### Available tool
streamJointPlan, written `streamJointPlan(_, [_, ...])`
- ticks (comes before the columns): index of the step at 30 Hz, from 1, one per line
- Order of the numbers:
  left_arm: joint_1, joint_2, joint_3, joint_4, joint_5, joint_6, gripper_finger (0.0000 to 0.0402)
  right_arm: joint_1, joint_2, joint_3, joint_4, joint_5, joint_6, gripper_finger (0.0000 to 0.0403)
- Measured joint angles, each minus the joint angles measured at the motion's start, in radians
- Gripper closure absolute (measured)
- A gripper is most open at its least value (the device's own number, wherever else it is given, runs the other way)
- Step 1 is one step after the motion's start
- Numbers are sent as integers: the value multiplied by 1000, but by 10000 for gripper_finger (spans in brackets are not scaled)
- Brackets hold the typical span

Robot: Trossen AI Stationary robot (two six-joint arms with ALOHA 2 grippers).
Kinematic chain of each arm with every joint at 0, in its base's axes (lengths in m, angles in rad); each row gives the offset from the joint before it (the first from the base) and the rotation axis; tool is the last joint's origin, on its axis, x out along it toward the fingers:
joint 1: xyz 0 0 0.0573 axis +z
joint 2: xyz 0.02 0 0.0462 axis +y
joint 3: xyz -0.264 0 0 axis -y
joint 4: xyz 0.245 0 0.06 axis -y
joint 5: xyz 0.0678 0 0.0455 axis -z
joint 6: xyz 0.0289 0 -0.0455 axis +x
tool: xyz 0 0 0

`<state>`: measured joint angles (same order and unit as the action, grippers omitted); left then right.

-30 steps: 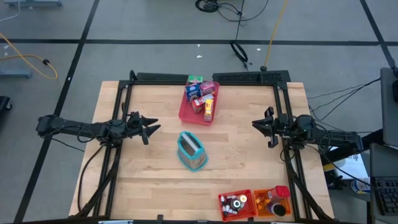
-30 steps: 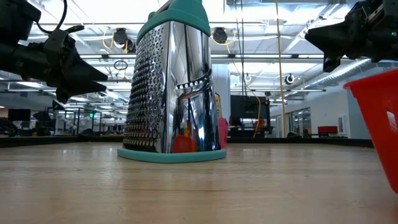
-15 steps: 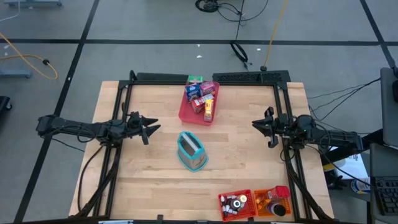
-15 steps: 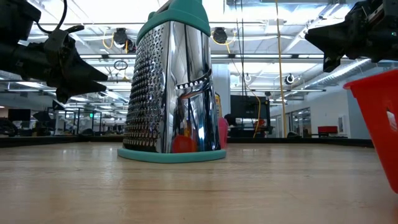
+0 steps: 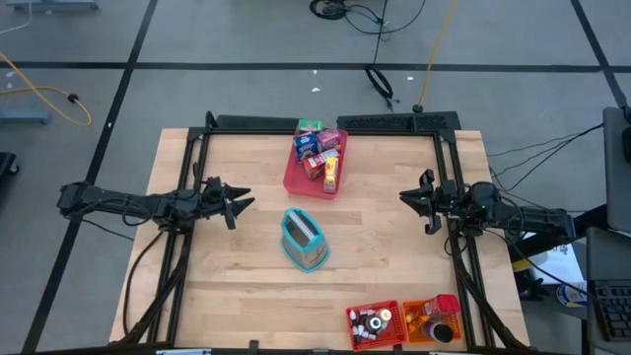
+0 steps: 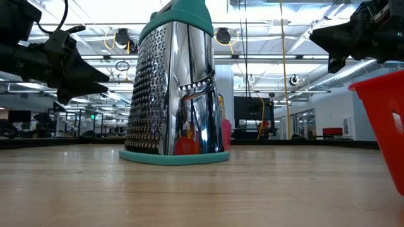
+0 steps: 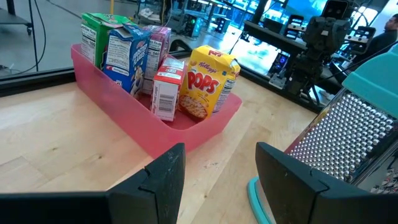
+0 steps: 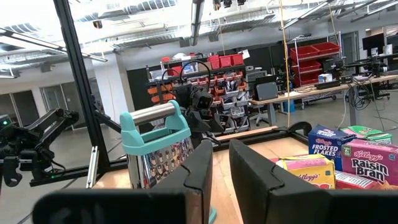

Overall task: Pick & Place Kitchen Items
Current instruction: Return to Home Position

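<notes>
The wooden desk (image 5: 237,296) fills the middle of the high view, with one dark arm reaching in from each side. The left tool (image 5: 240,207) hangs over the desk's left edge and the right tool (image 5: 415,207) over its right edge, well apart and both pointing toward the centre. The left one has its fingers part open and the right one has its fingers nearly shut, both with nothing between them. In the left wrist view the two dark fingers (image 7: 163,177) stand clearly apart. In the right wrist view a narrower gap shows between that arm's fingers (image 8: 202,168). Between the two arms a steel box grater (image 5: 304,240) with a teal handle and base stands upright near the desk's centre, and it looms large in the low view. Just behind it, toward the far edge, lies the pink tray (image 5: 293,183), which holds the boxed kitchen items (image 5: 318,153). They sit in a jumbled cluster: a green box (image 7: 93,37), a blue cereal box (image 7: 124,53), a pink box (image 7: 160,40), a small red-and-white carton (image 7: 166,87) and a yellow Pops box (image 7: 208,81). At the near right corner the red bin (image 5: 348,330) and the orange bin (image 5: 459,316) sit side by side, touching. The red one holds small white and dark pieces (image 5: 375,320), and the orange one's contents are too small to tell.
</notes>
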<state>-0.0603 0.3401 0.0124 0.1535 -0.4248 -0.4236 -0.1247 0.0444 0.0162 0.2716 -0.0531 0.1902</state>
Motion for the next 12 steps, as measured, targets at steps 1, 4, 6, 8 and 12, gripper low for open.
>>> streamJointPlan(1, [0, 0, 0, 0, 0, 0, 204, 0, 0, 0, 0, 0, 0, 355])
streamJointPlan(4, [0, 0, 0, 0, 0, 0, 204, 0, 0, 0, 0, 0, 0, 355])
streamJointPlan(6, [0, 0, 0, 0, 0, 0, 204, 0, 0, 0, 0, 0, 0, 355])
streamJointPlan(8, [0, 0, 0, 0, 0, 0, 204, 0, 0, 0, 0, 0, 0, 355])
streamJointPlan(12, [0, 0, 0, 0, 0, 0, 204, 0, 0, 0, 0, 0, 0, 355])
